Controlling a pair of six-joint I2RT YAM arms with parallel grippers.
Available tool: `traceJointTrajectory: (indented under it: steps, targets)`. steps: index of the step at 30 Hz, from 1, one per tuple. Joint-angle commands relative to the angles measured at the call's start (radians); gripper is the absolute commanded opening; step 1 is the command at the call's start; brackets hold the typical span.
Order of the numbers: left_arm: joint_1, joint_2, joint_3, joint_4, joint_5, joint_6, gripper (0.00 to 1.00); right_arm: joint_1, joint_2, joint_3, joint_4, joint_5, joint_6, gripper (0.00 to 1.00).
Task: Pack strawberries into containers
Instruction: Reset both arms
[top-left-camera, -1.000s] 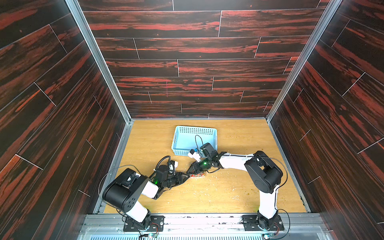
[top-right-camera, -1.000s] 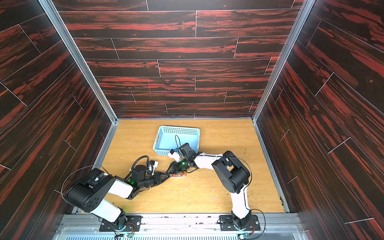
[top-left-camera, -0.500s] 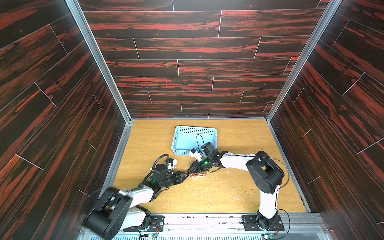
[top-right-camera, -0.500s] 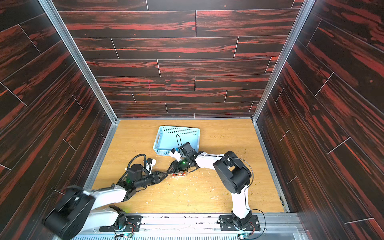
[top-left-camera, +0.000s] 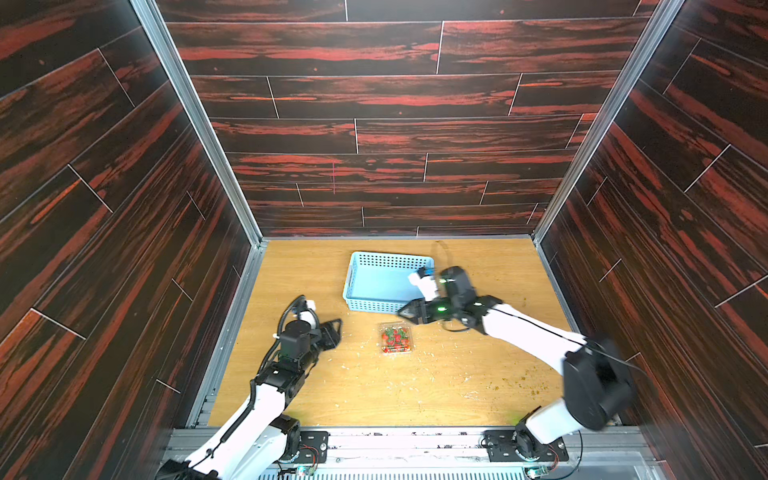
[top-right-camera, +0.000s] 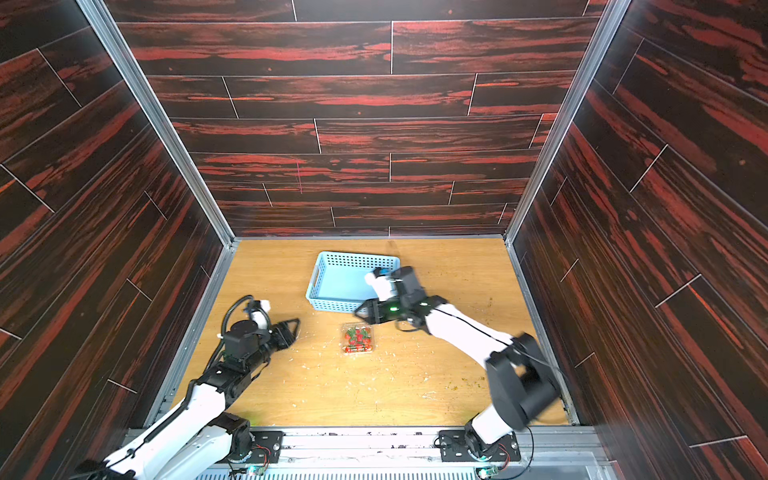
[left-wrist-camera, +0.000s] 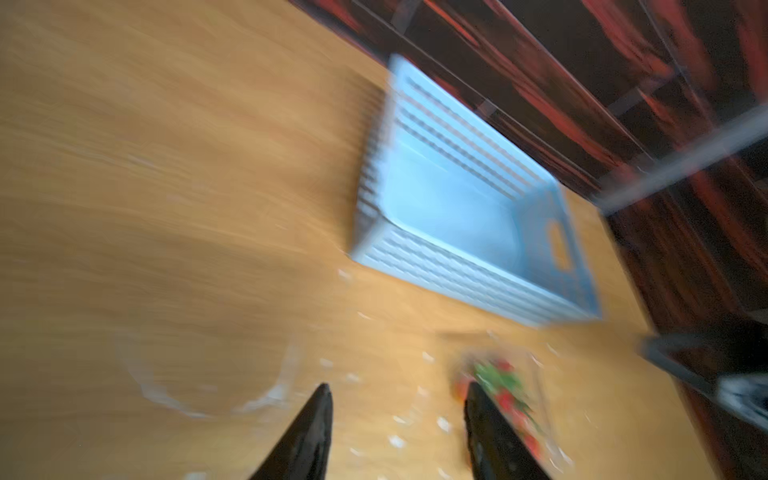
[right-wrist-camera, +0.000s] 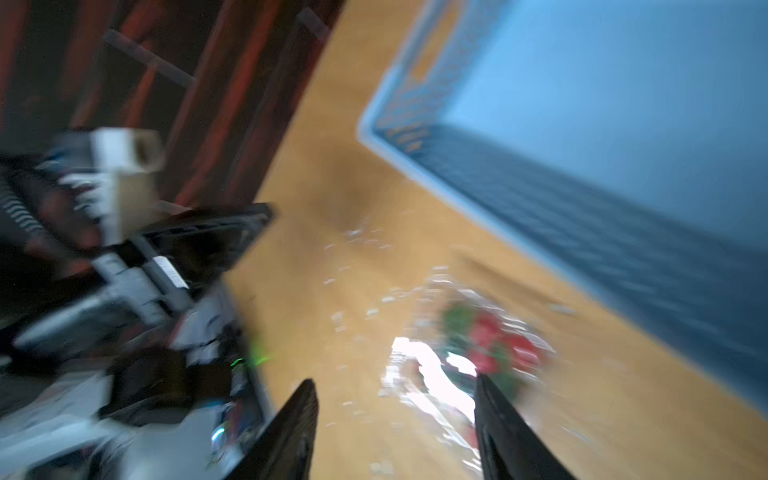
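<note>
A small clear container (top-left-camera: 395, 351) stands on the wooden table with several red strawberries (top-left-camera: 395, 336) inside it, also in a top view (top-right-camera: 357, 337). My left gripper (top-left-camera: 335, 331) is open, a hand's width to the left of the container and not touching it. My right gripper (top-left-camera: 404, 312) is open, hovering just behind the container near the basket's front wall. In the blurred left wrist view my open gripper (left-wrist-camera: 399, 386) has only table between its fingers, with the strawberries (left-wrist-camera: 505, 388) beside one finger. The right wrist view shows my open gripper (right-wrist-camera: 395, 380) short of the container (right-wrist-camera: 415, 365).
A light blue perforated basket (top-left-camera: 365, 305) stands behind the container, with my right wrist over its right front corner. Pale crumbs (top-left-camera: 498, 386) are scattered over the table. Dark panel walls close in the sides and back. My left arm (right-wrist-camera: 166, 257) shows in the right wrist view.
Both grippers opened and drew back from the container. The left arm swung away to the left, the right one rose toward the basket. The container now stands free.
</note>
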Motion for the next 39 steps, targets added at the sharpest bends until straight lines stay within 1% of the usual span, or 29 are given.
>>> traceJointTrajectory:
  steps: [1,2,3,4,6,7,8,9,11,14,16,17,19,20,22,24,25,26,28,29,30,31,32,33,34,35,37,38,39]
  targets:
    - [0.028,0.009,0.053,-0.046,-0.442,0.08,0.61,-0.085,-0.1,-0.089,-0.008,0.328,-0.036,0.67]
    - [0.035,0.024,0.056,-0.025,-0.502,0.099,0.62,-0.108,-0.124,-0.112,-0.008,0.412,-0.041,0.68]
    - [0.048,0.045,0.064,-0.004,-0.552,0.116,0.69,-0.128,-0.146,-0.137,-0.007,0.529,-0.045,0.71]
    - [0.06,0.067,0.071,0.017,-0.6,0.138,0.71,-0.146,-0.164,-0.163,-0.002,0.659,-0.05,0.73]
    - [0.079,0.117,0.077,0.068,-0.69,0.174,0.73,-0.2,-0.193,-0.208,0.023,0.777,-0.034,0.75]
    - [0.095,0.137,0.088,0.077,-0.698,0.192,0.79,-0.231,-0.211,-0.24,0.051,0.824,-0.018,0.76]
    - [0.103,0.161,0.087,0.118,-0.709,0.224,0.88,-0.26,-0.226,-0.272,0.084,0.846,-0.006,0.77]
    - [0.114,0.186,0.093,0.144,-0.727,0.234,0.88,-0.294,-0.242,-0.304,0.115,0.858,0.003,0.78]
    - [0.153,0.237,0.107,0.158,-0.673,0.24,0.89,-0.342,-0.256,-0.355,0.161,0.904,0.01,0.78]
    - [0.169,0.328,0.082,0.234,-0.72,0.275,0.89,-0.398,-0.273,-0.416,0.251,0.929,-0.022,0.78]
    - [0.174,0.383,0.047,0.307,-0.737,0.309,0.89,-0.407,-0.283,-0.453,0.361,0.956,-0.076,0.79]
    - [0.175,0.394,0.032,0.377,-0.733,0.333,0.89,-0.408,-0.289,-0.47,0.412,0.96,-0.103,0.79]
    - [0.176,0.375,0.023,0.394,-0.65,0.373,0.89,-0.412,-0.278,-0.514,0.519,0.989,-0.16,0.79]
    - [0.177,0.385,0.002,0.468,-0.641,0.397,0.89,-0.414,-0.269,-0.548,0.588,1.012,-0.185,0.79]
    - [0.181,0.419,0.0,0.532,-0.65,0.433,0.9,-0.436,-0.255,-0.616,0.697,0.992,-0.199,0.79]
    - [0.193,0.441,-0.002,0.576,-0.595,0.46,0.91,-0.456,-0.22,-0.706,0.94,0.983,-0.236,0.79]
    - [0.202,0.456,-0.004,0.608,-0.568,0.465,0.95,-0.46,-0.23,-0.718,0.956,0.962,-0.241,0.79]
    - [0.211,0.474,0.001,0.627,-0.545,0.466,0.97,-0.475,-0.219,-0.747,1.056,0.937,-0.249,0.79]
    - [0.227,0.494,0.033,0.586,-0.49,0.461,0.97,-0.489,-0.156,-0.795,1.27,0.914,-0.298,0.8]
    - [0.226,0.498,0.044,0.57,-0.469,0.47,0.97,-0.488,-0.123,-0.802,1.343,0.915,-0.341,0.8]
    - [0.228,0.5,0.045,0.576,-0.46,0.472,0.97,-0.493,-0.098,-0.797,1.378,0.922,-0.358,0.8]
    - [0.229,0.502,0.045,0.578,-0.444,0.469,0.97,-0.503,-0.085,-0.788,1.355,0.904,-0.329,0.8]
    - [0.237,0.511,0.047,0.585,-0.413,0.468,0.97,-0.522,-0.051,-0.788,1.385,0.849,-0.308,0.81]
    - [0.242,0.519,0.048,0.591,-0.385,0.463,0.97,-0.527,-0.009,-0.788,1.438,0.857,-0.301,0.82]
    - [0.246,0.548,0.036,0.641,-0.363,0.458,0.97,-0.528,0.017,-0.789,1.483,0.852,-0.318,0.83]
    - [0.245,0.596,0.014,0.742,-0.353,0.459,1.0,-0.527,-0.005,-0.78,1.417,0.801,-0.319,0.86]
    - [0.247,0.719,0.005,0.903,-0.343,0.469,1.0,-0.532,0.018,-0.766,1.43,0.776,-0.329,0.88]
    - [0.247,0.777,0.017,0.978,-0.341,0.5,1.0,-0.532,0.017,-0.759,1.404,0.738,-0.337,0.89]
    - [0.247,0.752,0.056,0.831,-0.315,0.496,1.0,-0.532,0.026,-0.749,1.391,0.715,-0.345,0.89]
